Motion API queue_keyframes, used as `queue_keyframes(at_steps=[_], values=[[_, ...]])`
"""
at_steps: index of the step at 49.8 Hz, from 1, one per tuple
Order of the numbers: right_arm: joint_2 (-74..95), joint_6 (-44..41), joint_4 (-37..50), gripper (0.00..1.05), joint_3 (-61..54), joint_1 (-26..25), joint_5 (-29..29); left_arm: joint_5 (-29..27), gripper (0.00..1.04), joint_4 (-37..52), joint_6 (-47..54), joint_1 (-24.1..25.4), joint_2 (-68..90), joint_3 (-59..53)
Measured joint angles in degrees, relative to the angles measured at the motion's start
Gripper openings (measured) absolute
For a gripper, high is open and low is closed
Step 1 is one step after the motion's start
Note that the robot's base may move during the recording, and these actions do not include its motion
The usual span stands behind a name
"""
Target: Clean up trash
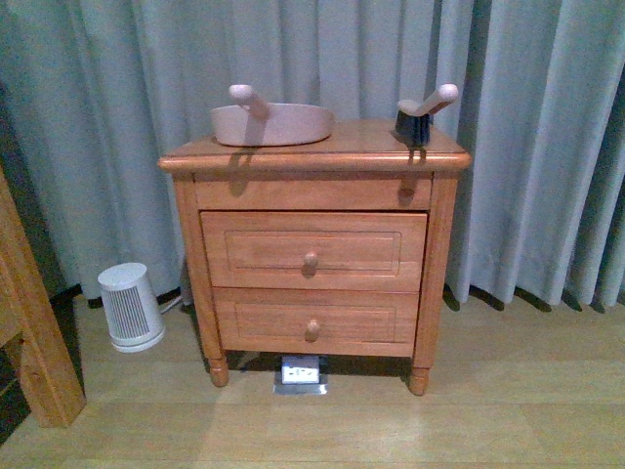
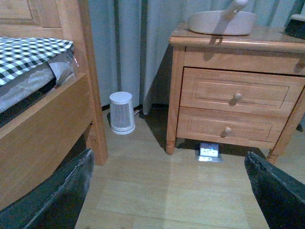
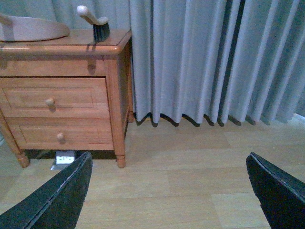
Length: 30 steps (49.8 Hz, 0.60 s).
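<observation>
Both left fingers (image 2: 52, 200) and right fingers (image 3: 52, 200) wide apart above floor (image 3: 181, 186)

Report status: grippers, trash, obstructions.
Left gripper open, empty. Right gripper open, empty. Trash not in view. Dustpan and brush on nightstand; small white appliance on floor beside it.

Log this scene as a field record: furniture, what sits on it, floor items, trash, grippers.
furniture: wooden nightstand, both drawers shut
on top: dustpan on the left, brush on the right, apart
floor: white ribbed appliance beside the nightstand; floor socket under it
trash: none in view
left gripper: open, empty
right gripper: open, empty
</observation>
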Motion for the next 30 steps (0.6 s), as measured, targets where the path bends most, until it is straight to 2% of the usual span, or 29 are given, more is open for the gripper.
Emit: queue_keyframes(at_steps=[30], values=[[0.0, 0.0, 0.0, 0.97, 0.0, 0.0, 0.0, 0.0, 0.97, 0.0, 0.0, 0.0, 0.0, 0.0]])
